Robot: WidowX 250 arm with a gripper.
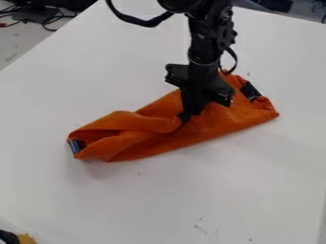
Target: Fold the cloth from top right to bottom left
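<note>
Across the white surface (255,190) lies a rumpled orange cloth (213,126), the gripper (185,115) over its middle; I cannot tell whether the jaws pinch it.

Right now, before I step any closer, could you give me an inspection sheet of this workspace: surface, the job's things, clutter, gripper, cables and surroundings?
Surface: white table, with a few small dark marks near the lower edge of the view.
Job's things: orange cloth, lying bunched and creased in a long slanting shape, with a dark strip at its upper right end and another at its lower left end.
Clutter: a black and yellowish object at the lower left corner; I cannot tell what it is.
Gripper: the black gripper is down at the middle of the cloth.
Cables: one black cable loops beside the arm; more lie tangled at upper left.
Surroundings: grey floor beyond the table's edge.
</note>
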